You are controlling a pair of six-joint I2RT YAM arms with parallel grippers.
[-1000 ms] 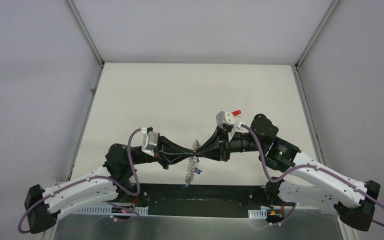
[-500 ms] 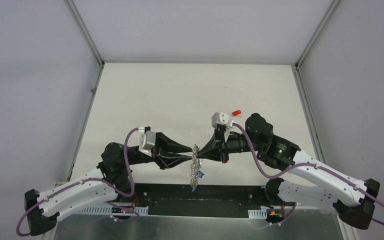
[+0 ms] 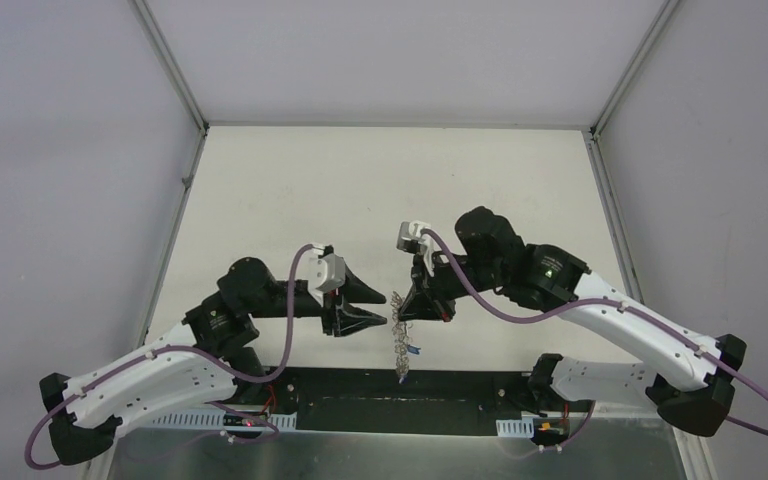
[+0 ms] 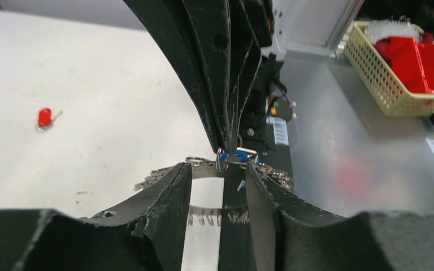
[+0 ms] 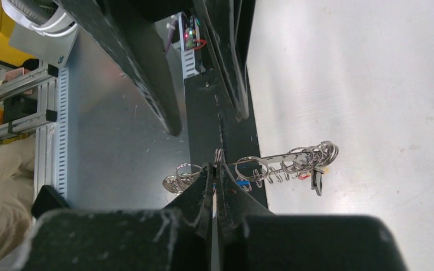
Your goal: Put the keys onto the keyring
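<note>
Over the near edge of the bench (image 3: 360,180), your right hand (image 5: 215,170) clamped the keyring (image 5: 277,160); your left hand (image 4: 219,170) gaped just beside it.

Your keyring (image 3: 397,325) is silvery grey, and one blue-tagged key (image 5: 242,183) shows among its wire loops. A red-tagged key (image 4: 44,117) lies on the table (image 3: 360,190), which is off-white with a few faint dark scuffs. The left pincer (image 4: 219,172) and right pincer (image 5: 215,169) are both matt black. The left arm (image 3: 150,385) and right arm (image 3: 640,335) are white with black joints, and a purple cable (image 3: 291,310) runs along each. Past the table's near edge, on dull grey metal, you can see a yellow mesh basket (image 4: 373,68) holding bright red blocks (image 4: 424,53).
</note>
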